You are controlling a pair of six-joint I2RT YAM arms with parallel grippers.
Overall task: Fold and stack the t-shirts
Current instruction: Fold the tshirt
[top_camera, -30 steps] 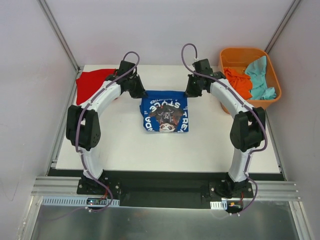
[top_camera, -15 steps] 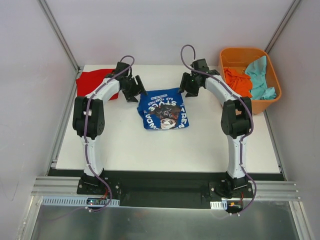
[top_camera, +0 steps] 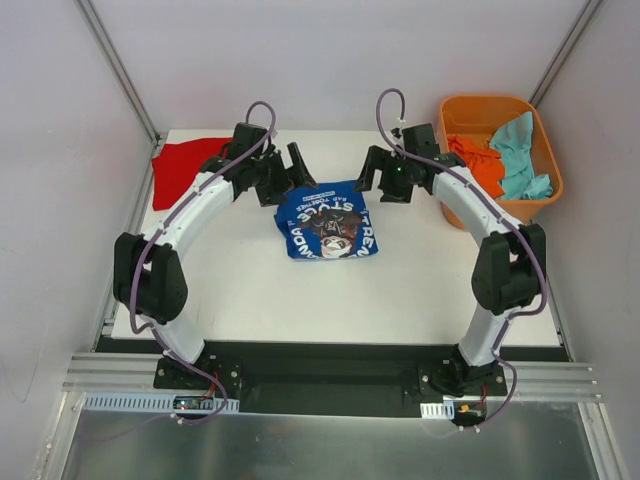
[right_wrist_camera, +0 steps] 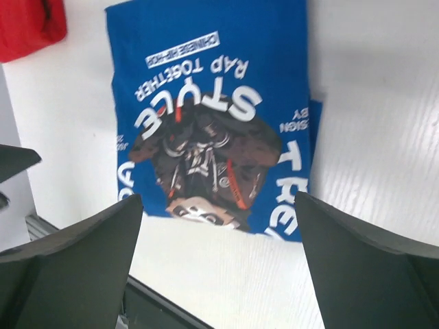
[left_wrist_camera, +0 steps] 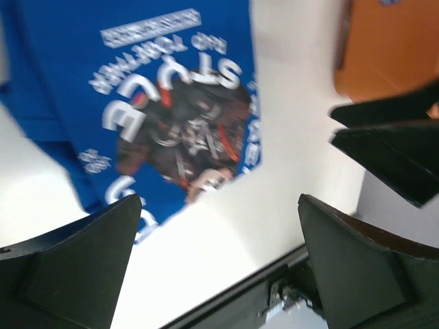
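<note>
A white table [top_camera: 300,300] fills the work cell, with two white-and-black arms rising from its near edge. The left arm [top_camera: 190,215] and the right arm [top_camera: 480,210] curve inward toward the far half of the table. At the far-right corner sits a rigid orange tub [top_camera: 487,98].

A royal-blue t-shirt [top_camera: 328,220] lies folded into a rough rectangle at the middle of the table, toward the far side. It lies flat with its print facing up, white lettering around a dark graphic. A red t-shirt [top_camera: 185,165] lies at the far-left corner, well apart from the blue one and partly hidden behind the left arm. An orange t-shirt [top_camera: 478,165] and a teal t-shirt [top_camera: 520,150] lie crumpled side by side inside the tub.

The left gripper [top_camera: 280,178] hangs just beside the blue shirt's far-left corner, while the right gripper [top_camera: 383,182] hangs just beside its far-right corner. Both wrist views look down past widely spread fingers onto the printed cloth and bare table. The jaws of each gripper are released, with nothing between them. Neither gripper visibly touches the shirt.
</note>
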